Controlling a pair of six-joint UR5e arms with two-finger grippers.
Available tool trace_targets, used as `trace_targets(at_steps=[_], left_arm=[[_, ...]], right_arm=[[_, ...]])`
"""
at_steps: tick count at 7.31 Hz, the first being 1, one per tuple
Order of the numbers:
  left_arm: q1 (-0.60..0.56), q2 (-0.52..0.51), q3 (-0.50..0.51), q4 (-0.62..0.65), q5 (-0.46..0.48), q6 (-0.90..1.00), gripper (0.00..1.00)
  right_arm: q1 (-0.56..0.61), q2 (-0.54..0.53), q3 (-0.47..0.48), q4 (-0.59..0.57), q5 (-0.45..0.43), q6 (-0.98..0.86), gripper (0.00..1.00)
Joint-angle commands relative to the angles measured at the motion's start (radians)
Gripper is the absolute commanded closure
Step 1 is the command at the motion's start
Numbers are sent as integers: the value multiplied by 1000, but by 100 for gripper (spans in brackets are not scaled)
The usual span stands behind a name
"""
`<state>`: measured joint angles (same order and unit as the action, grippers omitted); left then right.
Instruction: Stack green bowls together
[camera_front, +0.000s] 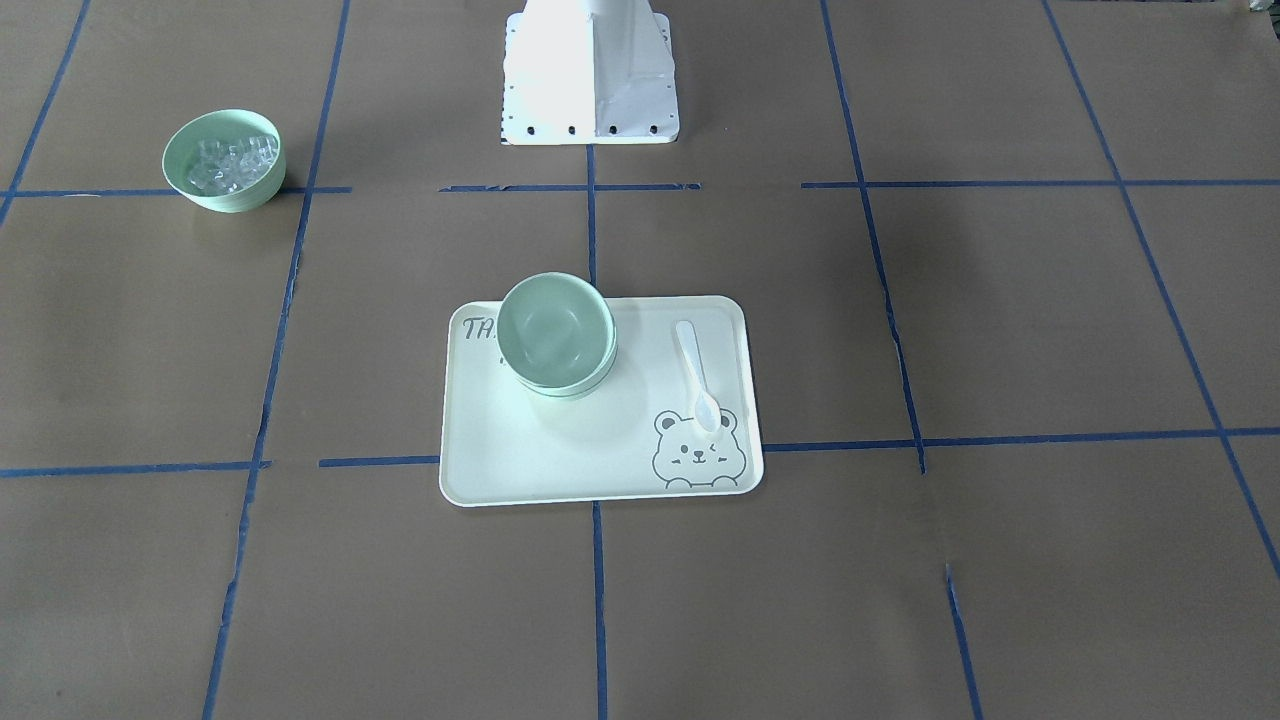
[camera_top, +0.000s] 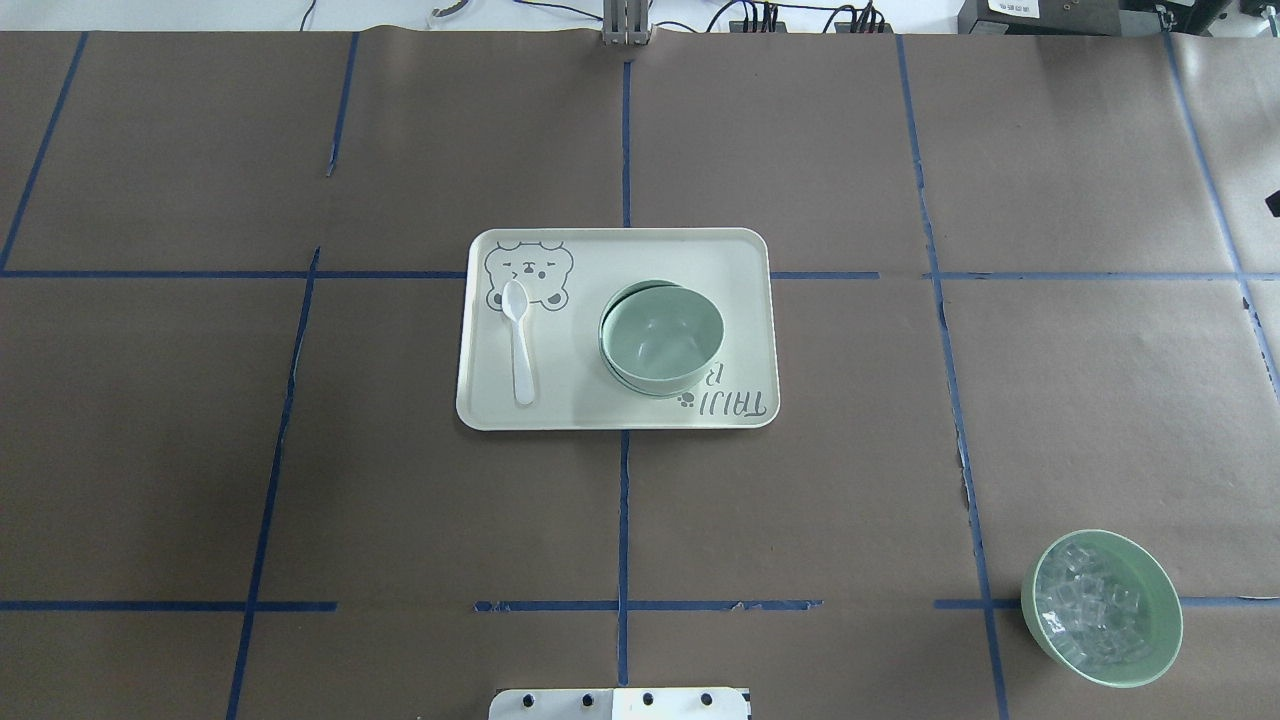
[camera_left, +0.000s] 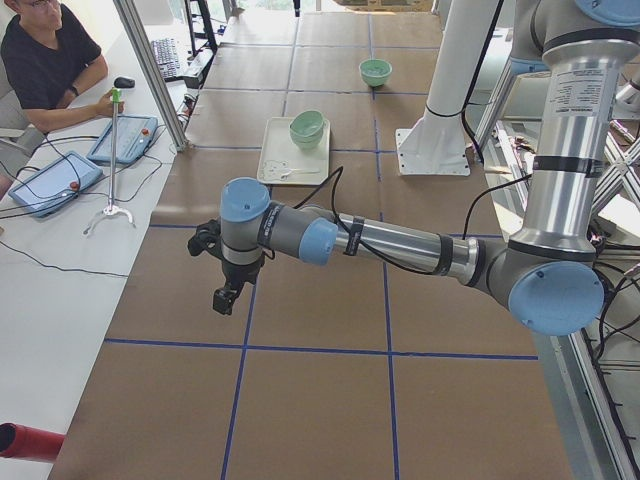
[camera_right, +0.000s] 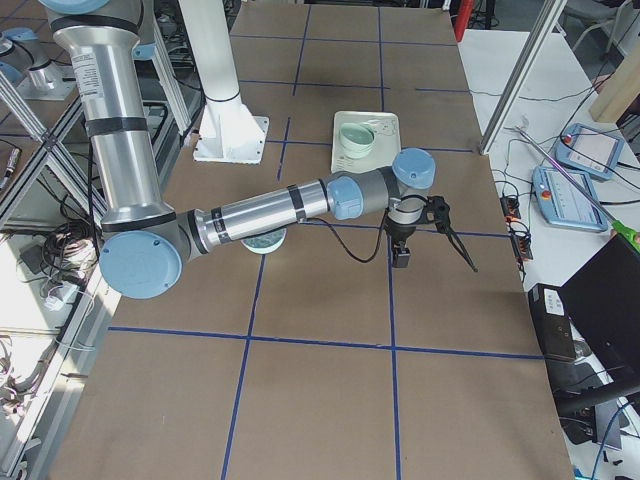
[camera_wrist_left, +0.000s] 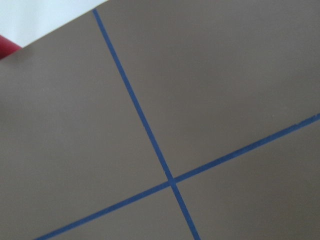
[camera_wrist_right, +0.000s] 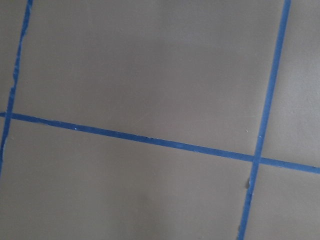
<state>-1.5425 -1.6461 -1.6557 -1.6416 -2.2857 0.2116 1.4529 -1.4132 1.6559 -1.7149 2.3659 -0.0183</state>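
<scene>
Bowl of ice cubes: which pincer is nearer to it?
Right. The right pincer hangs over the same end of the table as the bowl of ice cubes; the left pincer hangs over the opposite end, beyond the tray.

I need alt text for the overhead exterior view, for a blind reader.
Nested pale green bowls sit on a bear-print tray at the view's centre, with a white spoon beside them. A separate green bowl of clear cubes stands at lower right.
</scene>
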Motion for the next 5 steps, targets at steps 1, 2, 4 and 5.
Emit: trace_targets(at_steps=[1,2,4,5], left_arm=[[-8,6,10,112,-73,-52,0],[-4,23,7,100,-77,-169,0],[-1,23,5,103,-75,-170,0],[-1,38,1,98,-77,-169,0]], right_arm=[[30,-10,-67,-32,7,-98,0],[30,-12,-64,-34,-2,-88,0],[14,-1,-58,-29,-69,-86,0],[11,-6,-62,-25,-62,-84,0]])
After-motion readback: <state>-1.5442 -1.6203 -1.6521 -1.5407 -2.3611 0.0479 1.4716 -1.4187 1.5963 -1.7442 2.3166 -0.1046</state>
